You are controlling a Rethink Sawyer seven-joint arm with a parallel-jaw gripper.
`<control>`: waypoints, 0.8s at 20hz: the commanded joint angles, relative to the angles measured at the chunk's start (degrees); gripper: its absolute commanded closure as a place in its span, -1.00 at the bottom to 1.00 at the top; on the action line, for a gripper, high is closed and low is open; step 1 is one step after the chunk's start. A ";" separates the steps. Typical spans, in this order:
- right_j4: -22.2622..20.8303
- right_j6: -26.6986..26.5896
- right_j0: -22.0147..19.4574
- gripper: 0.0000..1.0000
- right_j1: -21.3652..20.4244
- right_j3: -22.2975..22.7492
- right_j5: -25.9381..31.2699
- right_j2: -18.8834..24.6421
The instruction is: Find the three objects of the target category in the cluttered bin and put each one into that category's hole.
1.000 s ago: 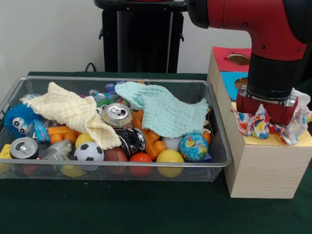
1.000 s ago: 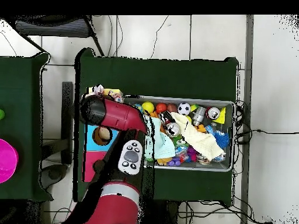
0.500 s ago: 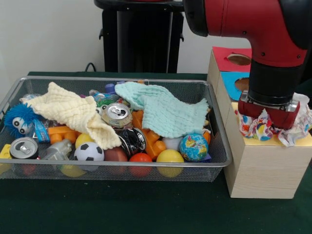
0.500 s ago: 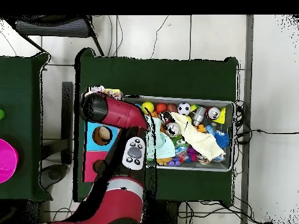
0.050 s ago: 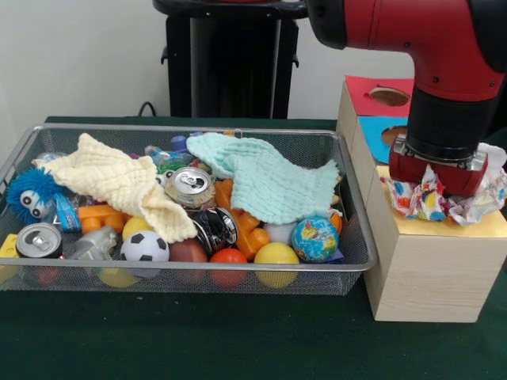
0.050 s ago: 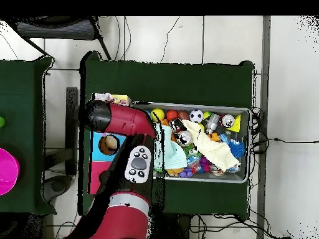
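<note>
A plain pale wall (image 5: 79,55) stands behind the dark green table (image 5: 198,340). From above, light floor (image 6: 286,93) with trailing cables (image 6: 187,34) surrounds it, with another green table (image 6: 22,137) beside.

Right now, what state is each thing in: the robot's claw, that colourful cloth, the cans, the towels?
Gripper: fingers hidden, pressed onto the patterned cloth.
Patterned cloth: crumpled on the box's yellow section.
Upright can: standing, top unopened.
Yellow towel: spread over toys.
Green towel: spread over toys.
Blue section's hole: uncovered.
</note>
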 commanded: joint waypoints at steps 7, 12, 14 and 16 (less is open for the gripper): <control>-3.99 6.11 -1.00 1.00 -2.42 3.05 7.99 1.64; -4.22 6.14 -1.18 1.00 -2.85 4.53 5.86 2.20; -4.38 6.25 -1.05 1.00 -3.17 4.74 5.21 1.94; -4.52 6.37 -0.93 1.00 -3.46 4.77 4.71 1.70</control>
